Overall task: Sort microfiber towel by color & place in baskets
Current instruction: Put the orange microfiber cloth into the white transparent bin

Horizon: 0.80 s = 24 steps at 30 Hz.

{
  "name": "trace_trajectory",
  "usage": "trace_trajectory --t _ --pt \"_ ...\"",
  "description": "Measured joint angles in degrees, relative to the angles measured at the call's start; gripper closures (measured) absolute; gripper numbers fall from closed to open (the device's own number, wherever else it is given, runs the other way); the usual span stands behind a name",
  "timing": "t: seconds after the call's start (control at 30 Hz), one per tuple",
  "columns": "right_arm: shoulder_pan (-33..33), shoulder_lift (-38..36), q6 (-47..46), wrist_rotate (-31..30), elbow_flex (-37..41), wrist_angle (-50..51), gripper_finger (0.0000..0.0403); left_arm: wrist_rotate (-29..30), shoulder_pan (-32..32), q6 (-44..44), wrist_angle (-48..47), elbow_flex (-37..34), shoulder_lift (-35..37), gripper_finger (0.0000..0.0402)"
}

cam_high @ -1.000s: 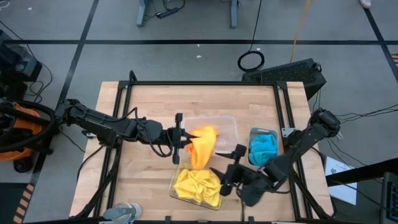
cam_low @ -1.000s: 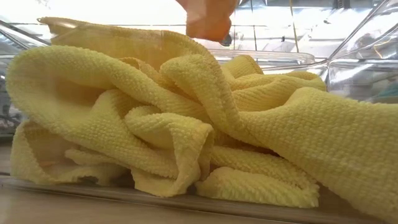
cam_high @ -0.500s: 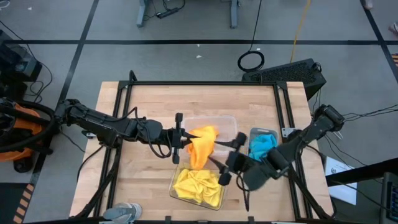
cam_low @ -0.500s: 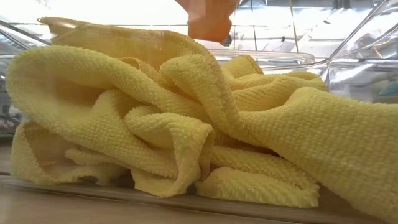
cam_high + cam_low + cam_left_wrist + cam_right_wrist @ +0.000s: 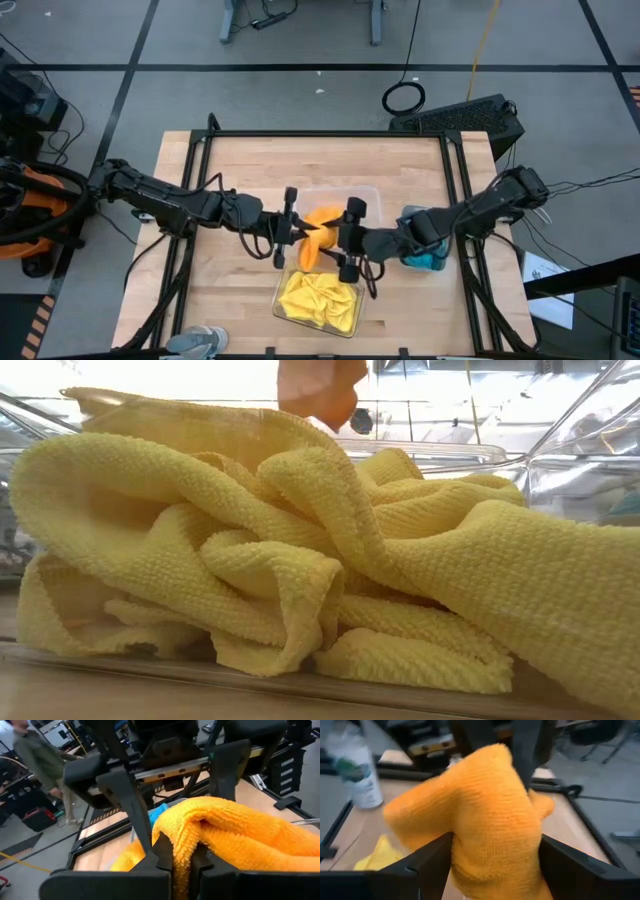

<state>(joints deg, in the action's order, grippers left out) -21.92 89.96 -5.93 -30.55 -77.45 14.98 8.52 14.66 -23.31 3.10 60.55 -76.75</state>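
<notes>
**Right end effector straddles orange towel held by left**

Right end effector (image 5: pixel 349 240), fingers spread wide, sits mid-frame in high view w/ orange towel (image 5: pixel 318 236) between them, not yet clamped. Left end effector (image 5: pixel 288 226) pinches same towel from frame-left. Towel hangs long axis down, over near edge of clear basket (image 5: pixel 370 195), above yellow towels (image 5: pixel 318 300). Right is nearer; likely handover.
</notes>
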Motion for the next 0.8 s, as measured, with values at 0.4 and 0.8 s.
trace_trajectory --t 0.4,0.8 --pt "0.92 1.06 0.59 -0.89 0.00 2.76 0.0348 -0.11 -0.04 1.74 -2.28 0.00 0.00 0.0389" --pt "1.28 0.37 -8.65 -9.14 0.02 20.08 0.0373 2.53 -0.39 16.52 -18.01 0.09 0.10 0.0201"
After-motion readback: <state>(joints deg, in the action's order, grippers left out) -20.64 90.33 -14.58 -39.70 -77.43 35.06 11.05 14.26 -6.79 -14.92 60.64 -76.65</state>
